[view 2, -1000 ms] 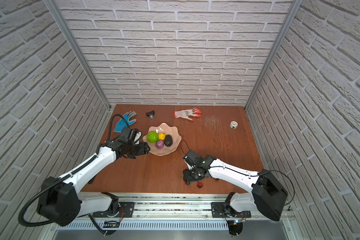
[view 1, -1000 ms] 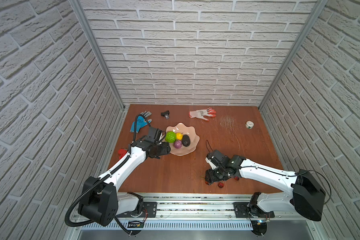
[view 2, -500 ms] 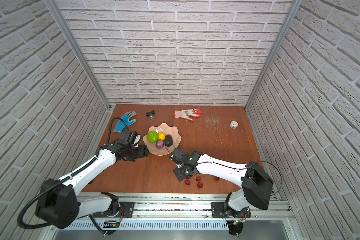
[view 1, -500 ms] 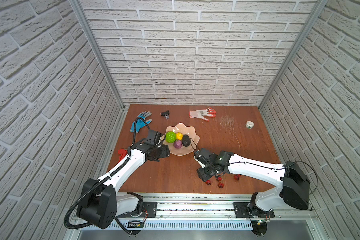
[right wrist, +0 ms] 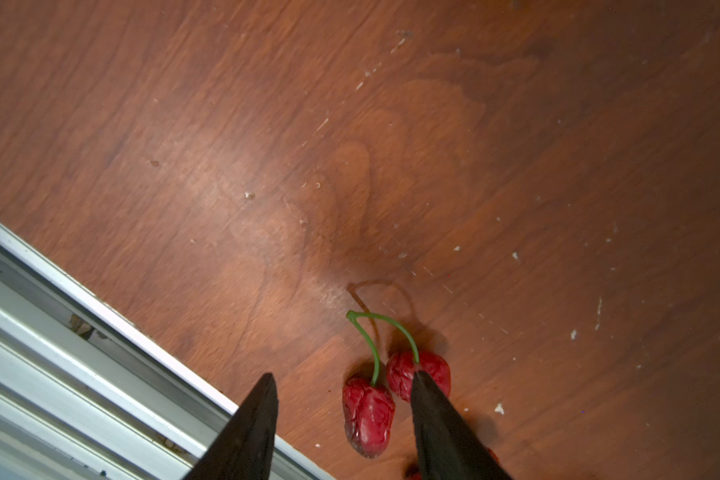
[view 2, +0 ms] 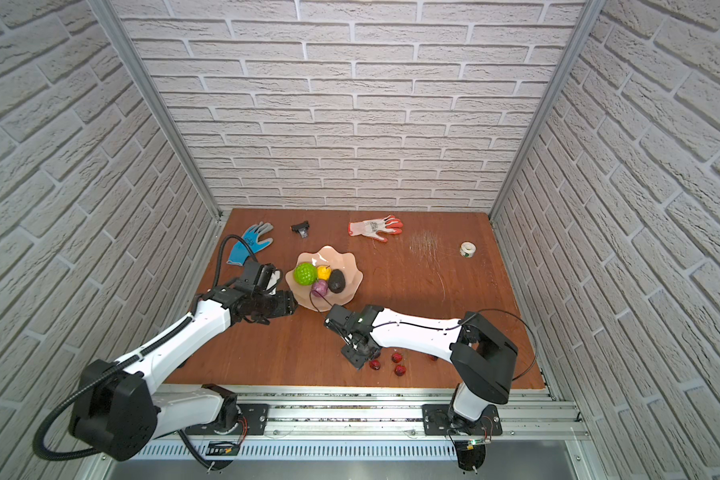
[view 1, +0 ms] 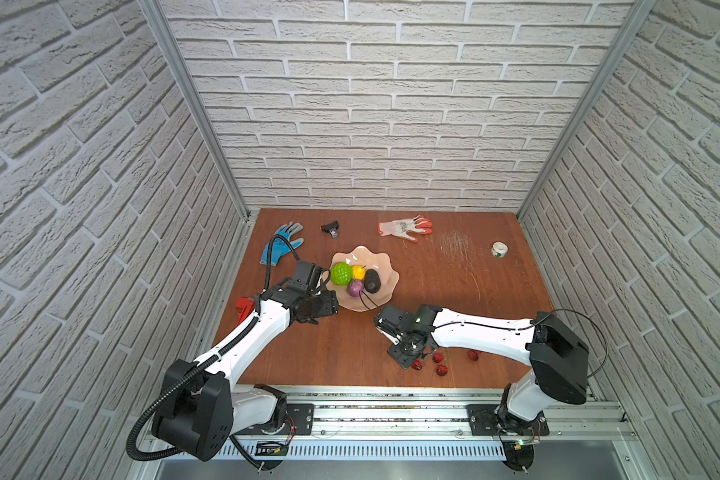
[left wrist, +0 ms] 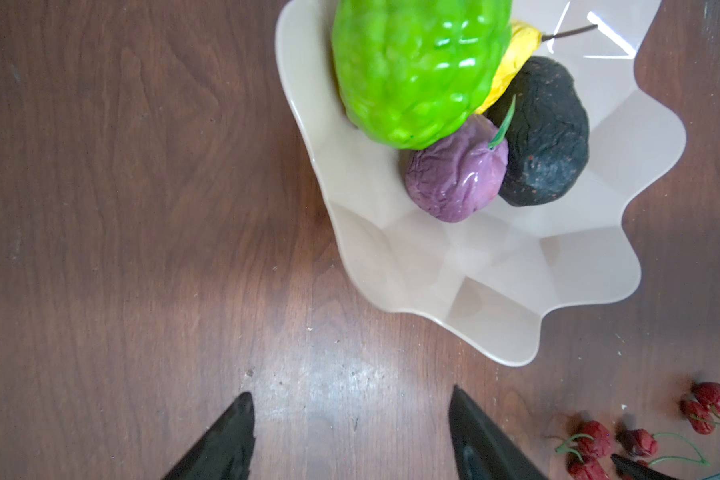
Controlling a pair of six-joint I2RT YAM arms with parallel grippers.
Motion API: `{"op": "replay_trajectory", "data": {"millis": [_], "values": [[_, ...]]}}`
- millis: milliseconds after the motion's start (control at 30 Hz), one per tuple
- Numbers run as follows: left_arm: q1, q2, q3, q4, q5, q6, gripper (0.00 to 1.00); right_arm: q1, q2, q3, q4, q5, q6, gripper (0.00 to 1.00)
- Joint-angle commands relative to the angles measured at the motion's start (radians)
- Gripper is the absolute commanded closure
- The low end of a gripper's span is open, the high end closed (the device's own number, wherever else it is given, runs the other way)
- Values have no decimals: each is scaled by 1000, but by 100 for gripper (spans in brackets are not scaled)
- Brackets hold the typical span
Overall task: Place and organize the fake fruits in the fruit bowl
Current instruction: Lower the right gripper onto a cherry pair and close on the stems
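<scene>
A wrinkled red plastic cherry is seen on the wooden tabletop between the spread right jaws; the left jaws are also spread.

I find the fruit bowl smooth, glossy; green ball shiny plastic; avocado matt, rough; table scuffed wood.

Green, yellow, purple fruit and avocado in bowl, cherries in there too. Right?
Not the cherries: they lie on the table beside the right gripper, outside the bowl, in both top views. The other four are in the bowl.
</scene>
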Motion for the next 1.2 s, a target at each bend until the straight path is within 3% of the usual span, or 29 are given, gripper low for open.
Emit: {"op": "replay_trajectory", "data": {"millis": [0,633,1167], "values": [[-5,-25,-15,11,-15,-8,26,5,23,25,0,3,-54,48],[-5,-12,-18,12,-17,-5,26,36,96,23,-20,18,-63,52],[-5,-15,-23,14,-22,-10,26,37,105,27,-30,32,-73,65]]}}
